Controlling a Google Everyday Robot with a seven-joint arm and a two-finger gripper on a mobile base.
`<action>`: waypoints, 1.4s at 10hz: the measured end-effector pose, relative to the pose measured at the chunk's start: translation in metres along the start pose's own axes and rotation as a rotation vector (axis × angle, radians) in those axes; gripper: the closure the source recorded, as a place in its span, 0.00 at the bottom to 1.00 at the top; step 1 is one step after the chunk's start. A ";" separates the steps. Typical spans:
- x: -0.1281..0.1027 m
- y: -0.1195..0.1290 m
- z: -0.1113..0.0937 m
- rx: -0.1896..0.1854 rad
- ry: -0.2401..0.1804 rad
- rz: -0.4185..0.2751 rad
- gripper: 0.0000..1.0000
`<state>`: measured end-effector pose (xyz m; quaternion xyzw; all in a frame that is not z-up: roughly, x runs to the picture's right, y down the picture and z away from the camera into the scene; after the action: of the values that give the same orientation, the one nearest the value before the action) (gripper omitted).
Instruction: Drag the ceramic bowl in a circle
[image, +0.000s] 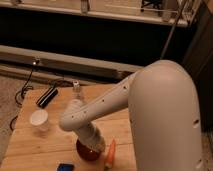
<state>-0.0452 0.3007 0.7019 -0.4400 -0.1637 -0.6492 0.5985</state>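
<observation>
The ceramic bowl (86, 151) sits on the wooden table (30, 150), close to the table's near edge, and shows only as a red-brown arc, because the arm comes down over it. The gripper (93, 144) is lowered right onto the bowl, at its rim; its fingers are drawn together, almost closed. Whether they pinch the bowl's rim or only press against it cannot be told, since the wrist hides the contact.

Just to the right of the gripper lies an orange carrot (110, 153), pointing up and down the picture, very near the bowl; whether the two touch is unclear. Below and left of the gripper, at the table's front edge, lies a small blue object (64, 167). Farther left and somewhat above stands the white cup (39, 120), well apart from the bowl. Up and to the left of the gripper, near the far edge of the table, a black oblong object (47, 96) lies at a slant. Straight above the gripper, past the bend in the arm, stands a small clear bottle (76, 90). The big white arm (160, 110) fills the right side of the view.
</observation>
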 end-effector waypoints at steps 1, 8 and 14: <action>-0.006 -0.021 -0.004 0.016 0.002 -0.029 1.00; 0.070 -0.131 -0.076 0.203 0.145 -0.055 1.00; 0.189 -0.096 -0.069 0.247 0.130 0.159 1.00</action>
<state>-0.1394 0.1525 0.8383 -0.3317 -0.1680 -0.6019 0.7067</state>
